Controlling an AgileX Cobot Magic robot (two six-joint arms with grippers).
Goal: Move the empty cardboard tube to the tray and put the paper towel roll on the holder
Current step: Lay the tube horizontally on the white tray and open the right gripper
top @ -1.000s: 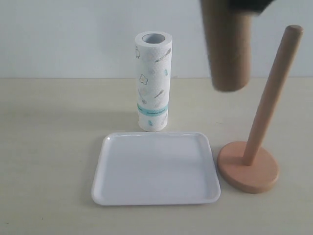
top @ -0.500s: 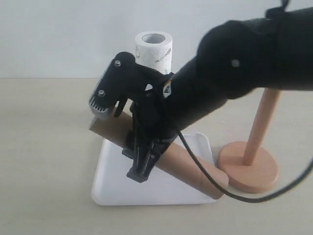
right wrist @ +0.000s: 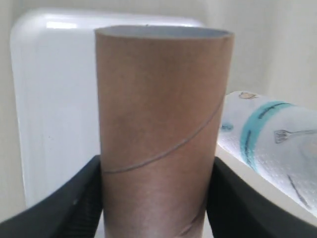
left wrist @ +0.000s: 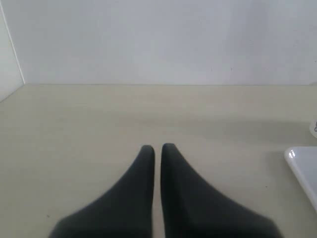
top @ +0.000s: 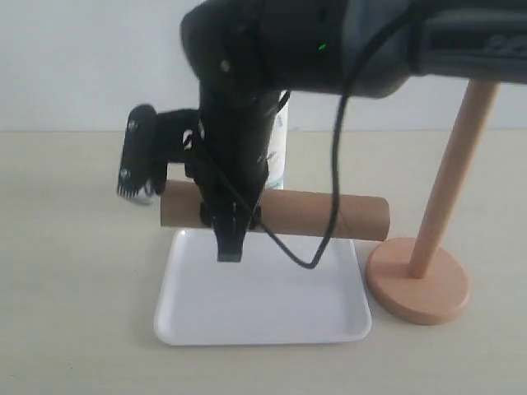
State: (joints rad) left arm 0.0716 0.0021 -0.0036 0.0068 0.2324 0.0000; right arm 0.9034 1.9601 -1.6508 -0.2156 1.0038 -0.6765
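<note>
Cardboard first: the empty cardboard tube [top: 321, 216] lies level across the exterior view, clamped in your right gripper [right wrist: 158, 168]. The right wrist view shows a dark finger [right wrist: 74, 198] pressed against each side of the tube, with the hollow far end pointing away from the camera. The jaws are spread only as wide as the tube itself.

In the exterior view the tube sits over the far rim of the tray [top: 272, 313]. It does not rest on the rim but hangs well above it. Its left end reaches slightly past the tray's left edge. Its right end stops short of the holder [top: 428, 247], with a clear gap between them.

The holder stands upright on the worktop [top: 74, 288], its round base just beside the tray's right edge, and its pole is bare.

The paper towel roll [top: 278, 160] stands behind the tube and is mostly hidden by your right arm, so only a narrow strip shows. The right wrist view shows it more clearly, with the teal band and small drawings, close beside the tube.

Your left gripper [left wrist: 157, 148] is off to the side over bare worktop. Its fingers are drawn almost together with only a thin slit between them, and they hold nothing. One corner of the tray shows at the edge of the left wrist view.
</note>
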